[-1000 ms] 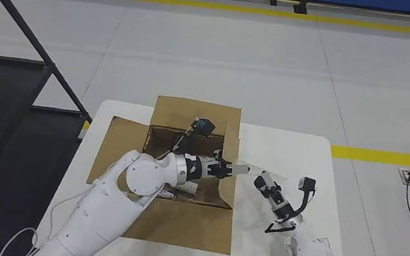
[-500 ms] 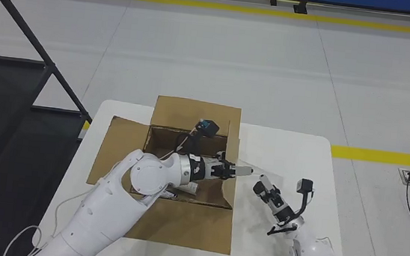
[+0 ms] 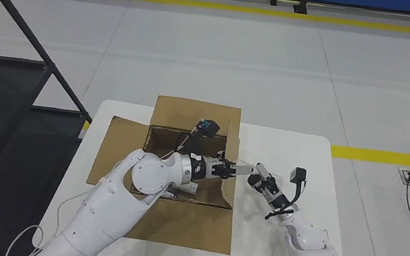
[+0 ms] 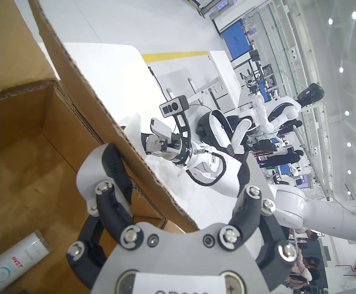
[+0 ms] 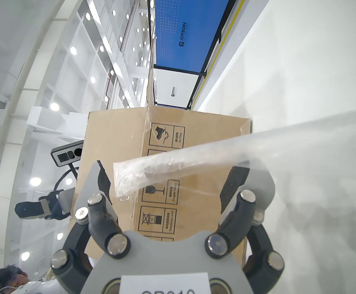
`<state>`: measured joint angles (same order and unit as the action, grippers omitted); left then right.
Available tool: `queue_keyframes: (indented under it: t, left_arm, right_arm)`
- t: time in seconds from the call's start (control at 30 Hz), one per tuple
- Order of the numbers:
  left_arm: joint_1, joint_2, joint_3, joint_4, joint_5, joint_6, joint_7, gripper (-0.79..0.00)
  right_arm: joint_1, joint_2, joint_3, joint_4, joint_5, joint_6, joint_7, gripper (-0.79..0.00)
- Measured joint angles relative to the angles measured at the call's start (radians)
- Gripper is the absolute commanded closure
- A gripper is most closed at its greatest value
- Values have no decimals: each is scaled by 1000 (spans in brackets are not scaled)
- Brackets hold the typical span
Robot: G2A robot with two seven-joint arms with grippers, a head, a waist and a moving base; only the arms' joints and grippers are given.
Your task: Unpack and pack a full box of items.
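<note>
Closer to the cardboard box [image 3: 195,116] and to the left gripper [image 4: 180,161] than a second ago: the right gripper [image 5: 168,174], drawn in toward the box's right wall; left arm much as before. Right gripper's fingers spread wide, gripping nothing. Just past their tips, a clear plastic package [image 5: 194,156], long and rolled, crossing the gap from side to side, with one crumpled end beside one fingertip and the rest running off over the bare worktop [image 3: 293,148]; touching the fingers or not, cannot tell. Behind the package, the box's outer right wall. Left gripper likewise wide, gripping nothing, poised at the top of that same wall, the corrugated edge passing between its fingers, one finger inside the box and one outside. Package on the worktop just beside the box, between the two grippers. On the box's floor, a white tube [image 4: 23,257] lying flat. Box open, flaps folded outward, on the worktop's left half and middle, far flap reaching the far edge; right gripper over the right half.
</note>
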<state>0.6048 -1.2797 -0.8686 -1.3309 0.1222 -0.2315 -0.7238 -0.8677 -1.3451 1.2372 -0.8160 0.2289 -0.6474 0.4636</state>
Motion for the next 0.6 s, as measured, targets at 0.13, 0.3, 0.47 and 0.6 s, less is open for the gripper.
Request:
queue_keyframes:
  t: [0.13,0.3,0.47,0.6]
  left_arm:
    - [6,1,-11,-2,2,-1,-3,-785]
    - [13,2,-23,-7,5,-3,-8,-785]
    - [17,1,-28,-10,9,-2,-17,-785]
    - [16,-2,-24,-11,9,-4,-26,-785]
  right_arm:
    - [40,-12,-13,51,2,-12,-58,-785]
    - [68,-29,-21,103,15,-58,-150,-785]
    - [74,-37,-17,135,-4,-116,-245,-785]
    - [69,-40,-6,148,-31,-155,-324,-785]
